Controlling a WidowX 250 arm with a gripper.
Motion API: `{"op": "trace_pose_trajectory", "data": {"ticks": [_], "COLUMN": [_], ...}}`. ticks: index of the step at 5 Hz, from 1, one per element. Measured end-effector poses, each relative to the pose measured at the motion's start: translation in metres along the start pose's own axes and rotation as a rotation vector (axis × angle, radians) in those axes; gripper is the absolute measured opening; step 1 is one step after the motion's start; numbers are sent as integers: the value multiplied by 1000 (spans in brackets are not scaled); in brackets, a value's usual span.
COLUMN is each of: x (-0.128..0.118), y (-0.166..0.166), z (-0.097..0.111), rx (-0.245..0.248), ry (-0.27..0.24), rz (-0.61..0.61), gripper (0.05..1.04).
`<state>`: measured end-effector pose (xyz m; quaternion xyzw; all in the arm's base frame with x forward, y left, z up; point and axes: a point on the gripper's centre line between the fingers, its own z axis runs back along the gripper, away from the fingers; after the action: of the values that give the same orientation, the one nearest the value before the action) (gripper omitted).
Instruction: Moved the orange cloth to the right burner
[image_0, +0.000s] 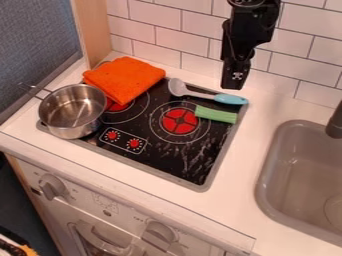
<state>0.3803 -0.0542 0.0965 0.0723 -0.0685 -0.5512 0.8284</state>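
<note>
The orange cloth (125, 79) lay folded partly over the left burner (117, 106), requiring transfer to the right burner (178, 121). The gripper (235, 86) hung apart, likely for clearance; the jaws' opening could not be determined

Fairly bright, soft light across the desk (234, 167) and wall tiles (157, 37); exact source couldn't be told. Whitish streaky glare sat on the black stovetop (175, 159), lower right part. Pot (72, 107) had bright metallic highlights inside. Orange cloth (125, 77) was well lit, mild shading at its folds. Bottom left corner was dark, and the oven front (120, 210) looked duller than the desk.
</note>
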Motion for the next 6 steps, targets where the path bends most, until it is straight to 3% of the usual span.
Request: {"op": "trace_pose_trajectory", "data": {"ticks": [1, 3, 6], "x": [-2, -57, -128], "y": [-4, 5, 46], "z": [-12, -26, -16], "rx": [-31, -76, -35], "ry": [20, 85, 107], "rz": [3, 158, 325], "gripper": [1001, 1001, 1001]}}
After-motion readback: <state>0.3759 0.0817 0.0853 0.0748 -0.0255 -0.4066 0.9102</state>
